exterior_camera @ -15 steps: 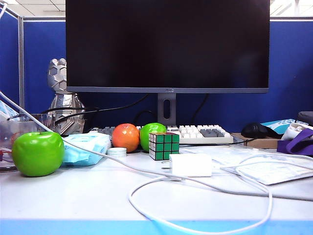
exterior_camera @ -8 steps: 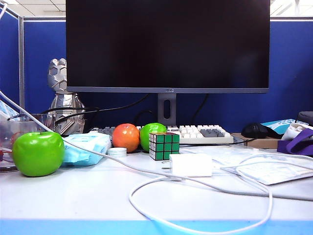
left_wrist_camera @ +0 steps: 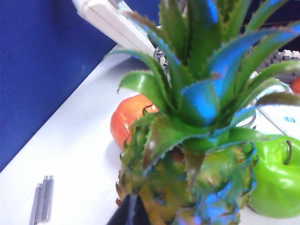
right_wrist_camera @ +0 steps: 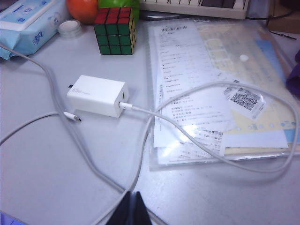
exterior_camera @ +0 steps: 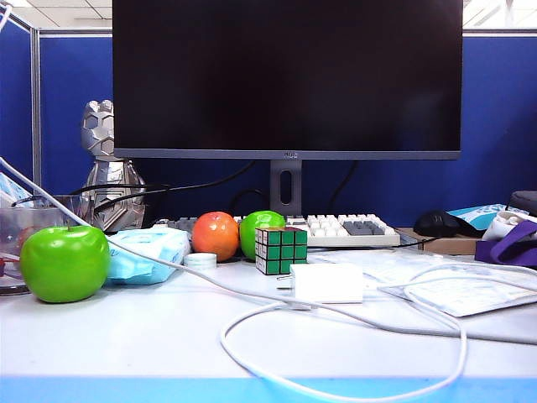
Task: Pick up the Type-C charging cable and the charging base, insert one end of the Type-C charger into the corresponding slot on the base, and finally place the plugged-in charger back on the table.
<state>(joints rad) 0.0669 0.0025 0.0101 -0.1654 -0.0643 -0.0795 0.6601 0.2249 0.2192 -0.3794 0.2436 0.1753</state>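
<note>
Pinching nothing: both grippers' fingers (right_wrist_camera: 130, 208) (left_wrist_camera: 130, 213) closed.

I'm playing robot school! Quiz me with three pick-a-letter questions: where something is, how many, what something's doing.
1. The small white plastic charger block sits: A beside the colourful puzzle cube; B on the keyboard; C on the tissues.
2. Shiny green apples, exterior view: A one; B two; C four.
3. The left hand and right hand are: A open; B shut, empty; C holding the block.
1A: it lies near the cube. 2B: one far left, another behind the cube. 3B: both pinched together, left by the spiky pineapple, right above the glossy white cable.
</note>
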